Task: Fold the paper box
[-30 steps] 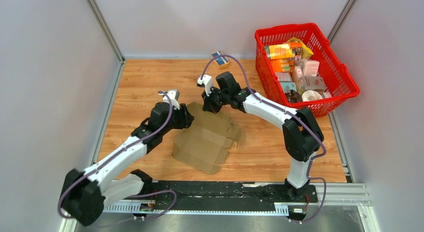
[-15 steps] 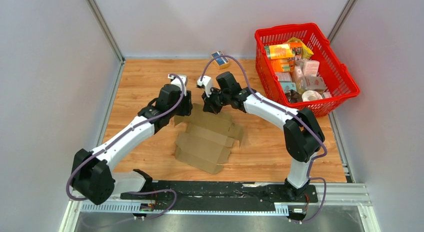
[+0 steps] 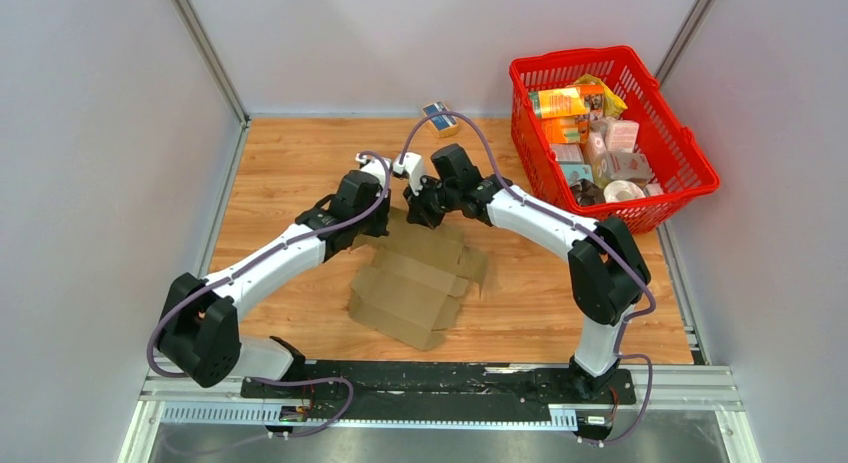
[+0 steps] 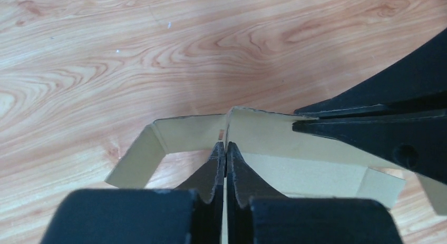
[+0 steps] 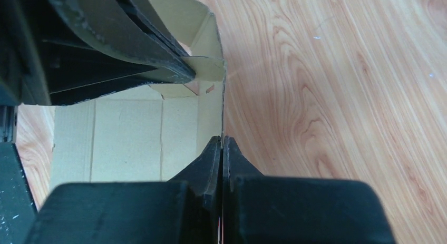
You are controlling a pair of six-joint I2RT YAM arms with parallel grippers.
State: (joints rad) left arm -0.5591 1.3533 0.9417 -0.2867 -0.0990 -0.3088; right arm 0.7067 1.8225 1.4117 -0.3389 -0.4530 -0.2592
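Well, from the top cam: paper box (image 3: 415, 273) lies mid-desk, a flat brown blank w/ one end toward the near edge and the other toward the far edge. Both arms meet over that far end. Left pincer (image 3: 388, 211) and right pincer (image 3: 420, 211) sit just beside each other on the raised flaps there. Red basket (image 3: 520, 78) stands by the far right corner, small blue-tan box (image 3: 438, 117) at the far edge; neither is in play.

Left wrist cam: left pincer (image 4: 225, 149) is pressed together on a thin upright wall of the paper box (image 4: 263, 133), seen edge-on. A side flap curls off to one side above the desk (image 4: 158, 44). Right pincer (image 4: 303, 122) comes in from the side, tips touching the same fold.

Right wrist cam: right pincer (image 5: 222, 144) is likewise pinched on a standing flap edge of the paper box (image 5: 126, 138), and the left pincer (image 5: 182, 70) is clamped at the corner beyond.

Step, I'd say: early, raising the far-end wall and corner; most of the blank is flat. Next move prob. needs the right grip to let go of its flap edge, then the left a little later, w/o tearing or dragging the blank across the desk.
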